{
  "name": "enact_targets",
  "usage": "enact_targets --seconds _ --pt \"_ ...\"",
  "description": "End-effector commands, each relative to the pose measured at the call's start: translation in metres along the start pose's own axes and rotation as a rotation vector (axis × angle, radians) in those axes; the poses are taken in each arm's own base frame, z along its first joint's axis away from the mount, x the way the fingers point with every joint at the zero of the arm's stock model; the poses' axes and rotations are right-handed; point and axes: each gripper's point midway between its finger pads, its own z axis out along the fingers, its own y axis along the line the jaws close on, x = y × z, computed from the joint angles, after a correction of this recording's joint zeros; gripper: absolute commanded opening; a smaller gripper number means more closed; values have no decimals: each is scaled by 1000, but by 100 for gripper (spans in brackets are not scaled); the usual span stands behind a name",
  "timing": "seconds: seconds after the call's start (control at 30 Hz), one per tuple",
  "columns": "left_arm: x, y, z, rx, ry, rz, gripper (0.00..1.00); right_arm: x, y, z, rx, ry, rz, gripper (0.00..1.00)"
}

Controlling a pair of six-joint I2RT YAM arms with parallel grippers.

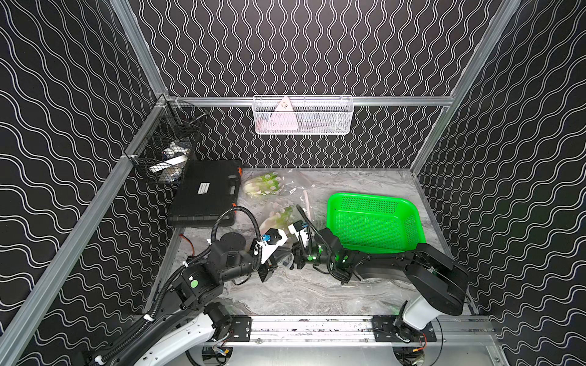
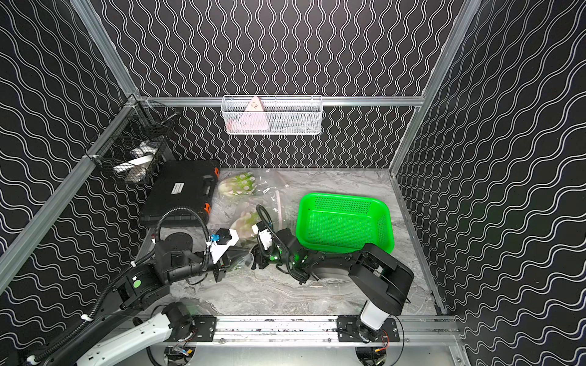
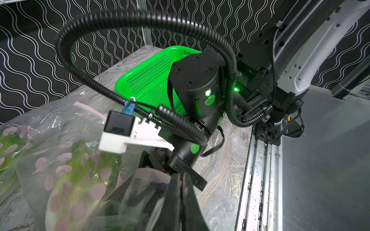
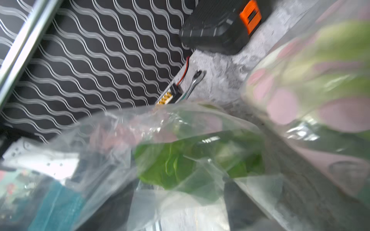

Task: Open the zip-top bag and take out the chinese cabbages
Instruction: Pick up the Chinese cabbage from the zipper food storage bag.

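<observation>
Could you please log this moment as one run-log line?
left gripper: shut on zip-top bag | right gripper: opening | cabbages: inside bag

Clear pink-dotted zip-top bag crumpled on table; chinese cabbages inside, whitish bases, green leaves.

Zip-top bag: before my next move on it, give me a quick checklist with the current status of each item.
1. Left gripper clamped on the zip-top bag: ok, shut on the plastic.
2. Right gripper holding the bag: not ok, its jaws are opening.
3. Bag mouth open: cannot tell, the pink zip strip shows but its state is unclear.
4. Chinese cabbages out: not ok, those in view are inside the bag.
5. Green basket upright beside the bag: ok.
</observation>
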Motion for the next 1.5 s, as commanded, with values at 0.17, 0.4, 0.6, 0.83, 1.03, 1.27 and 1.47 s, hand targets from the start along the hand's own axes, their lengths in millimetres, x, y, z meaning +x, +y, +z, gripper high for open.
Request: enact_targets --seconds 0.17,0.4,0.6,0.83,1.03,1.27,1.47 --pt "-5 -3 -11 -2 -16 28 0 -16 28 -2 -116 131 -68 71" --pt "-3 5 -2 -36 -29 -2 0 15 50 -4 -263 274 -120 54" --pt "-5 14 7 -67 -44 -35 0 40 37 8 -253 277 -73 49" --pt "-4 80 -17 -476 7 -194 99 44 -6 17 -72 162 2 72" --pt "21 131 -51 -881 202 -339 99 45 -16 6 -21 97 10 69" --pt "60 135 -33 -890 406 -562 81 58 1 14 -90 143 20 69" --pt "125 147 -27 -826 527 -889 54 70 7 20 -143 128 42 62"
